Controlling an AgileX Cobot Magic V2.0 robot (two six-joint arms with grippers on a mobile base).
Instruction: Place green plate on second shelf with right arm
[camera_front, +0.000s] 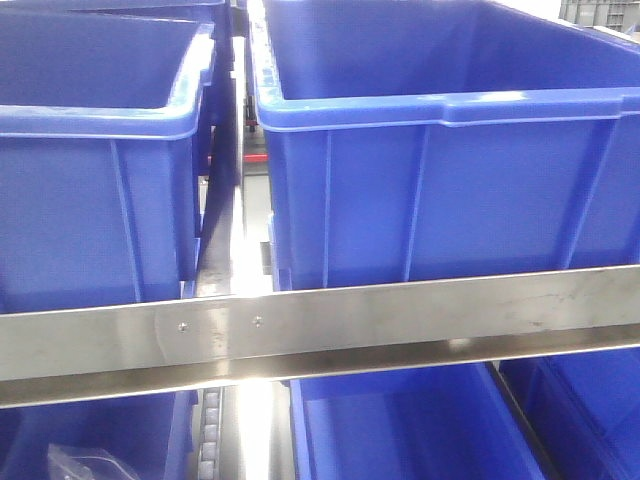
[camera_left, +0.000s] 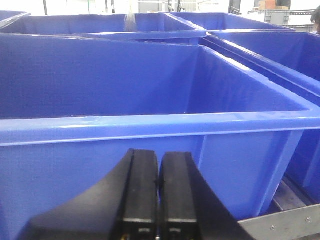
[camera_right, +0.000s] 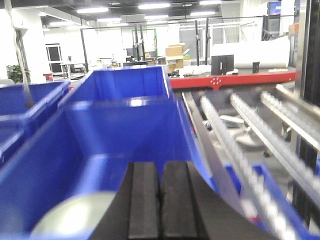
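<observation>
While the right tool (camera_right: 159, 200) is hanging above the near end of a blue bin (camera_right: 125, 125) with its two black fingers pressed flat together and nothing between them, the green plate (camera_right: 75, 217) is lying pale and blurred on that bin's floor, low and to the left of the tool, apart from it. The plate is not yet gripped.

Judgement on the step in hand: the tool is needing to spread its fingers before dropping, then shift left and down so one finger is sliding under the low rim and the other is closing on top. A shallow glossy plate is likely slipping if pinched at the very edge, so a deeper bite over the rim is looking safer. The bin wall on the left is standing close, leaving little room for the wrist.

The left tool (camera_left: 158, 200) is likewise closed and empty, idling before the front wall of another blue bin (camera_left: 150, 125).

Further out, roller tracks (camera_right: 250, 130) are running to the right of the plate's bin. In the front view a steel shelf rail (camera_front: 400, 320) is crossing under the upper bins, with lower bins (camera_front: 400, 430) beneath; lifting the plate is meaning clearing the bin rim and that rail.
</observation>
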